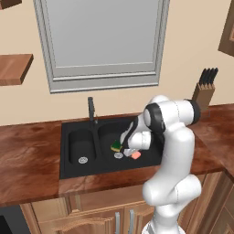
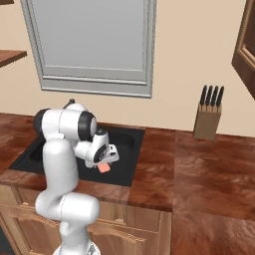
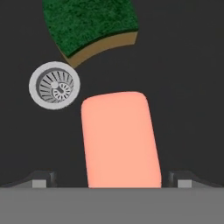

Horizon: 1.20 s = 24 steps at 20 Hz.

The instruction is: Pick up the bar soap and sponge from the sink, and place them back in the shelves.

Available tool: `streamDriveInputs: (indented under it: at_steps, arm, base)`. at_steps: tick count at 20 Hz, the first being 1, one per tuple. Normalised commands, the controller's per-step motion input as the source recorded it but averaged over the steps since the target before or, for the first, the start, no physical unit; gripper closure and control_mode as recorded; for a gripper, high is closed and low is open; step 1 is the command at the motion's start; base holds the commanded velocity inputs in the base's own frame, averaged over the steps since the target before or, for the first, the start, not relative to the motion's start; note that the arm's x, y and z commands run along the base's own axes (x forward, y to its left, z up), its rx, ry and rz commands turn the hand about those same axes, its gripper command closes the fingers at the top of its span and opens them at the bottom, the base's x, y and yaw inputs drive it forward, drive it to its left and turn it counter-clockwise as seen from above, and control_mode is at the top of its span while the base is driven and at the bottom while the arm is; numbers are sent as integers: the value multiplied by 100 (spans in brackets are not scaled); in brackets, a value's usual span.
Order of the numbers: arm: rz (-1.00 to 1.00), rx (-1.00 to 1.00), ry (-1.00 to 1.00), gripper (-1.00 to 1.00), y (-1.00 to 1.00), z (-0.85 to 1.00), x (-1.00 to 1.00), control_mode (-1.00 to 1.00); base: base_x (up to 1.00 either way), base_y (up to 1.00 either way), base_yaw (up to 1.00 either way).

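We see the arm bent down over the sink (image 1: 73, 137), a black double-basin unit set into the brown table (image 1: 27, 155), with the end effector (image 1: 129, 152) lowered into the larger right basin. In the hand view, the end effector (image 3: 112, 178) is open: its two dark fingertips (image 3: 43, 178) stand apart on either side of the bar soap (image 3: 119, 140), and we see no contact between them and the bar. The bar soap (image 1: 136, 155) lies flat on the basin floor, near the front edge of the sink, and appears below the hand in the right base view (image 2: 103, 168). The sponge (image 3: 89, 24), green scrub face up, rests just beyond the soap, apart from it; we also mark the sponge (image 1: 116, 146) beside the round silver drain (image 1: 118, 155). The drain (image 3: 54, 85) sits between the two objects, off to one side. Two brown planks of the shelves (image 1: 13, 68) are visible on the wall left of the window (image 1: 103, 39). A knife block (image 1: 203, 93) stands at the table's rear right.
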Motion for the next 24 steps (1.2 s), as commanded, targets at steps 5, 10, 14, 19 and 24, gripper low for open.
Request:
streamDriveInputs:
  at_steps: [5,10,14,19,24]
  arm:
    - [0,0,1,-100,0,-14,13,-100]
    - [0,0,0,-100,0,-18,11,-100]
    - [0,0,1,-100,0,-22,8,-100]
    - [0,0,1,-100,0,-17,8,-100]
    - [0,0,0,-100,0,-7,3,-100]
  base:
    - [0,0,0]
    - [0,0,0]
    - [0,0,0]
    - [0,0,0]
    - [0,0,0]
